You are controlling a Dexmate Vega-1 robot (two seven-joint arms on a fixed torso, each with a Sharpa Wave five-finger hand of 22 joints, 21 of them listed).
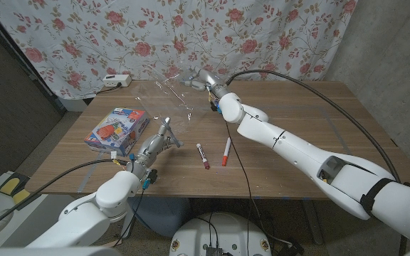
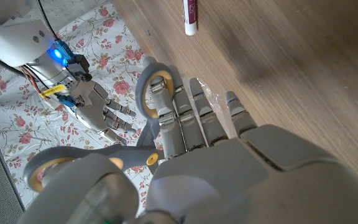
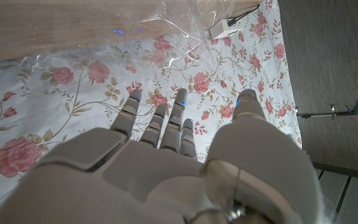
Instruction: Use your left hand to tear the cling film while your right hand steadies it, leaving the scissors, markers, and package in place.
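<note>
Fingers (image 2: pixel 197 118) of the left hand (image 1: pixel 159 139) pinch the film (image 1: pixel 164 96), stretched to the right hand (image 1: pixel 199 78) gripping it above the far edge; markers (image 1: pixel 213 153) lie near-right on open table (image 1: pixel 319 107).

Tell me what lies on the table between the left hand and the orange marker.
In the head view, the red marker lies on the wood between the left hand and the orange marker; the rest of that stretch is bare.
</note>
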